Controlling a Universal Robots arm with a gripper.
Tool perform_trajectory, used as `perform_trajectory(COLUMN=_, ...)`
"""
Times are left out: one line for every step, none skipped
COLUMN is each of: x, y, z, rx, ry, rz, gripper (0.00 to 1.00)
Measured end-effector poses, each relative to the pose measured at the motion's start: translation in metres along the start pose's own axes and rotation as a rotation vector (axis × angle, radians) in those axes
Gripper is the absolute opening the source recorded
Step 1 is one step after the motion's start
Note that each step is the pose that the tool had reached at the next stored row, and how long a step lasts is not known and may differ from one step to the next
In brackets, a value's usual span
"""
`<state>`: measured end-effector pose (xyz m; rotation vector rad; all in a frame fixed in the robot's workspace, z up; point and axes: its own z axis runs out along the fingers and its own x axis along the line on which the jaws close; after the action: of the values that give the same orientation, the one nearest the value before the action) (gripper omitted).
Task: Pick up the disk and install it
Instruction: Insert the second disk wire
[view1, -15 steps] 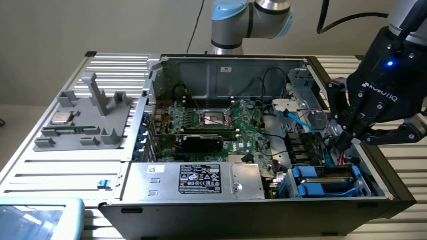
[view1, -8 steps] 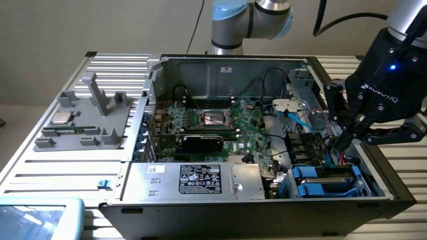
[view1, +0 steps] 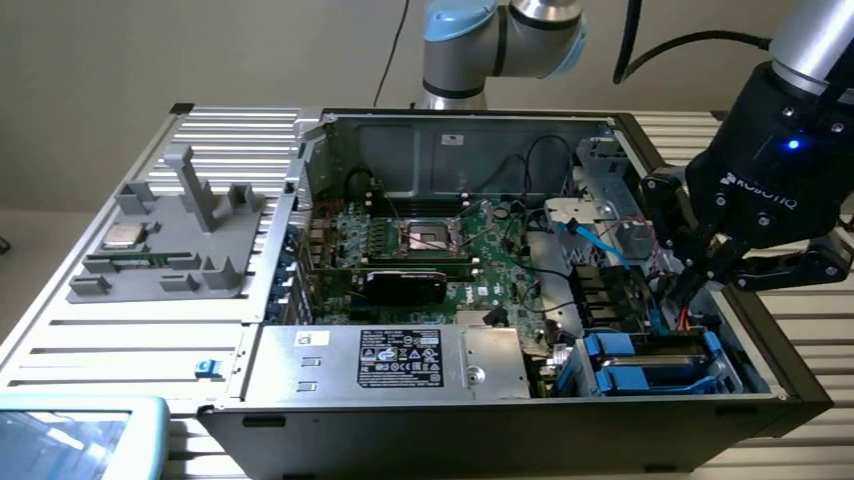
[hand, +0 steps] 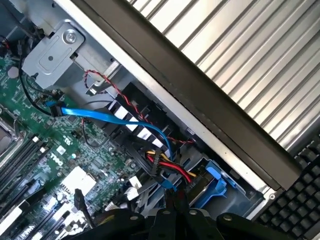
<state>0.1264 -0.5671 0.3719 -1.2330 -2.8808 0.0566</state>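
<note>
Disk (view1: 650, 366) flat in bay, closed pincer (view1: 697, 268) above

The arm (view1: 501, 40) reaches down, gripper vertical, jaws closed.

Under the matt black plastic gripper (view1: 687, 285), the disk (view1: 654, 368) sits in a glossy blue plastic carrier. Beside it a smooth blue cable (hand: 107, 116) crosses the matt green board (view1: 441, 250). Farther off, the silver box (view1: 387, 360) is brushed metal with a black paper label. The case (view1: 747, 330) rim is matt black; the table (hand: 240, 55) is ribbed bare metal.
</note>
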Motion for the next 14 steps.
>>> perform_trajectory(x=0.0000, y=0.0000, z=0.0004, rx=0.0003, ry=-0.0003, rz=-0.018, gripper=0.11)
perform_trajectory(x=0.0000, y=0.0000, z=0.0008, rx=0.0006, ry=-0.0006, rz=-0.036, gripper=0.11)
perform_trajectory(x=0.0000, y=0.0001, z=0.0011, rx=0.0009, ry=-0.0009, rz=-0.055, gripper=0.11)
perform_trajectory(x=0.0000, y=0.0001, z=0.0016, rx=0.0011, ry=-0.0012, rz=-0.073, gripper=0.11)
perform_trajectory(x=0.0000, y=0.0001, z=0.0019, rx=0.0013, ry=-0.0015, rz=-0.090, gripper=0.11)
perform_trajectory(x=0.0000, y=0.0001, z=0.0024, rx=0.0016, ry=-0.0018, rz=-0.109, gripper=0.11)
perform_trajectory(x=0.0000, y=0.0001, z=0.0028, rx=0.0018, ry=-0.0020, rz=-0.127, gripper=0.11)
perform_trajectory(x=0.0000, y=0.0001, z=0.0032, rx=0.0021, ry=-0.0023, rz=-0.146, gripper=0.11)
perform_trajectory(x=0.0000, y=0.0002, z=0.0036, rx=0.0024, ry=-0.0026, rz=-0.164, gripper=0.11)
perform_trajectory(x=0.0000, y=0.0001, z=0.0039, rx=0.0028, ry=-0.0027, rz=-0.181, gripper=0.11)
perform_trajectory(x=0.0000, y=0.0001, z=0.0044, rx=0.0041, ry=-0.0018, rz=-0.200, gripper=0.11)
perform_trajectory(x=0.0001, y=0.0001, z=0.0048, rx=0.0058, ry=-0.0001, rz=-0.218, gripper=0.11)
perform_trajectory(x=0.0001, y=0.0002, z=0.0052, rx=0.0079, ry=0.0014, rz=-0.236, gripper=0.11)
perform_trajectory(x=0.0001, y=0.0002, z=0.0056, rx=0.0097, ry=0.0030, rz=-0.254, gripper=0.11)
